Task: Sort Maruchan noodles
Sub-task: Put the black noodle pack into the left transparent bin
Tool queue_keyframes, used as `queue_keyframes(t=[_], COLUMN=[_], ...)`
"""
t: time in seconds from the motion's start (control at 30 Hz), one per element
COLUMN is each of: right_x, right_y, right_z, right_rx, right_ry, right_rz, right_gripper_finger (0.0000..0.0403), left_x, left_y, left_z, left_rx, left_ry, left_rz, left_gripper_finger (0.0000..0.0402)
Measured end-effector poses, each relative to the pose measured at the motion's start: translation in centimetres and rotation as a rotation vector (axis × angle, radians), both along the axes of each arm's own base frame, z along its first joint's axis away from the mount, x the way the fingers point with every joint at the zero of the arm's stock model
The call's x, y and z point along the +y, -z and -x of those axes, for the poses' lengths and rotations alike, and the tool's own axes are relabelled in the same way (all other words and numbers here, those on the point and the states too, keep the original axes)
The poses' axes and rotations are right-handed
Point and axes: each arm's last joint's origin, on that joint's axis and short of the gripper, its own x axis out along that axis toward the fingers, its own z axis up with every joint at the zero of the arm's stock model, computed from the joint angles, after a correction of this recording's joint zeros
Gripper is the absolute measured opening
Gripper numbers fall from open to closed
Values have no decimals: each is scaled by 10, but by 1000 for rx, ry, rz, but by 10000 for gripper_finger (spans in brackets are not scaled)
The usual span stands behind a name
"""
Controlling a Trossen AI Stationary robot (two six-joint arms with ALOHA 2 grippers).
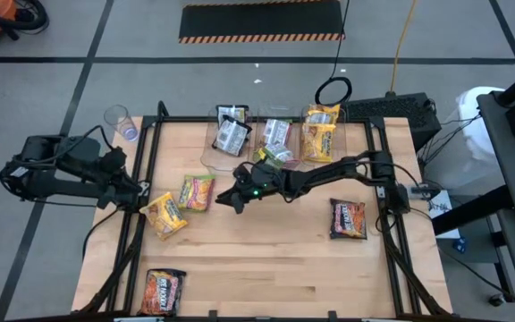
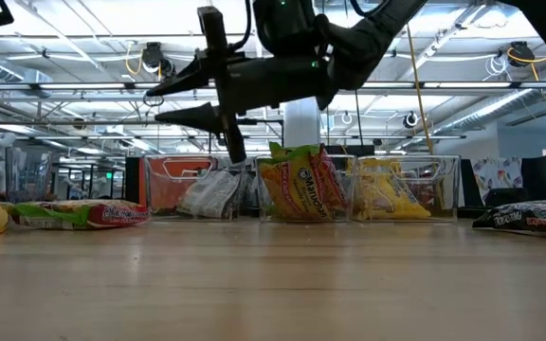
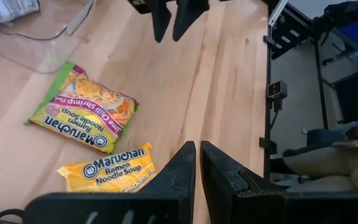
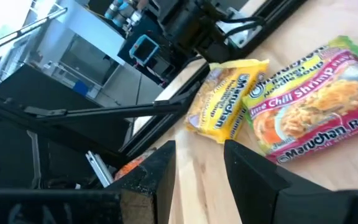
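With the right pincer (image 1: 232, 199) released above the worktop (image 1: 266, 259) beside the green-edged packet (image 1: 197, 191), a misaligned descent risks pinching the touching yellow packet (image 1: 164, 215) too; the left pincer (image 1: 135, 190), nearly clenched and empty, waits left.

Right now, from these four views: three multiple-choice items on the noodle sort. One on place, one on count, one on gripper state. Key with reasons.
1. Where does the right gripper hang?
A. Over the table's middle, beside the green-edged packet
B. Inside a clear bin
C. Over the dark packet at the right edge

2. How many packets lie loose on the table, outside the bins?
A. Two
B. Four
C. Seven

3. How does the right gripper stand?
A. Shut on a yellow packet
B. Open and empty
C. Shut on nothing

Key:
1 A: the high view shows it above bare wood just right of the green-edged packet.
2 B: the yellow packet, the green-edged one, the dark packet at the near left and the dark packet at the right.
3 B: the right wrist view shows its fingers apart with only table between them.
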Motion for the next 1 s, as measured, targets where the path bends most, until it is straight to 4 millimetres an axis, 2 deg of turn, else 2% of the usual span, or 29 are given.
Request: queue_keyframes(t=[0.33,0.5,0.67,0.8,1.0], right_x=[1,7,12,12,12], right_y=[3,1,1,1,1], right_z=[-1,-1,-1,-1,-1], right_rx=[15,-18,-18,-18,-18], right_ry=[17,-9,-75,-94,-99], right_rz=[-74,-34,-36,-39,-41], right_gripper_finger=[130,130,130,130,130], left_x=[0,0,-1,-1,-5], left_y=[0,0,0,9,36], left_z=[0,0,-2,-8,-19], left_rx=[-11,-11,9,74,226], left_ry=[36,37,5,-58,-26], left_rz=[-40,-41,31,120,307], left_gripper_finger=[28,28,28,28,28])
